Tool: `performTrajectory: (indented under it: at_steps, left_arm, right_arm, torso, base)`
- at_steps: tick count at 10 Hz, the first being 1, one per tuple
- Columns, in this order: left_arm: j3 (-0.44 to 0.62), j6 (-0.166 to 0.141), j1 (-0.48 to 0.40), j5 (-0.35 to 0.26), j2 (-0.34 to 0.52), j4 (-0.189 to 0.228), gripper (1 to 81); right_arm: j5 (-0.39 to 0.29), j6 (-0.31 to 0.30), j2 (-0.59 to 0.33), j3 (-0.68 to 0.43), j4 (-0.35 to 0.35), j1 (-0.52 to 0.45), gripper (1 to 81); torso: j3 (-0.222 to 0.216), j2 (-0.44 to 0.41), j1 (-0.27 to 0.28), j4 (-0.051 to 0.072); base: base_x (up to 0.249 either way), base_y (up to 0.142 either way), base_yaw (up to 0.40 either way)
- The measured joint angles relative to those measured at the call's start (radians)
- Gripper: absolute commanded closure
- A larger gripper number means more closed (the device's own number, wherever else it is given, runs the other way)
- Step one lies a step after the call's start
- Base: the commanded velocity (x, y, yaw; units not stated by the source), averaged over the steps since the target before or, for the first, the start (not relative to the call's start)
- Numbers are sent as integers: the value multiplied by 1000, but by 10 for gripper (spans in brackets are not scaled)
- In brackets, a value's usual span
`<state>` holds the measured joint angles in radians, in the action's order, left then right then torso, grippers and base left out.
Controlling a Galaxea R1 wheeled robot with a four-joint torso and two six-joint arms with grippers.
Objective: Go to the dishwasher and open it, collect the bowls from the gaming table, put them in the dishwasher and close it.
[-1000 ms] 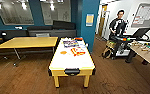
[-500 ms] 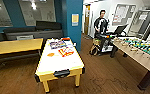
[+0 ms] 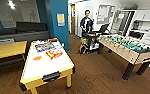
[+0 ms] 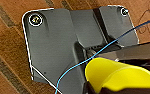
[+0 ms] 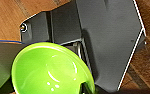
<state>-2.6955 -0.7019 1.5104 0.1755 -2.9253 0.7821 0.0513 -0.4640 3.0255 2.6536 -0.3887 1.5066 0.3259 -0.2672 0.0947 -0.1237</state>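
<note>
As head camera swings right, gaming bench (image 3: 47, 65) slides left; I hold green bowl (image 5: 51, 70) right, yellow bowl (image 4: 118, 75) left; jaws' opening indiscernible.

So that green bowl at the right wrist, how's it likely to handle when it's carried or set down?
The green bowl looks glossy with bright highlights, so probably slippery. Its rounded, shallow shape suggests it is rigid and might rock if set down unevenly. It looks thin-walled, so likely light.

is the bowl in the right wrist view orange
No, the bowl seen there is bright green and glossy, above the brown wood floor.
</note>
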Motion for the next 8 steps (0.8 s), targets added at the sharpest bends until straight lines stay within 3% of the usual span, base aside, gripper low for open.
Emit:
performTrajectory:
  at_steps: [8]
  left_arm:
    - [-10,0,3,0,-9,0,811]
  right_arm:
    - [2,4,-1,0,0,0,811]
  torso:
    - [0,0,0,0]
  base:
    - [0,0,-400]
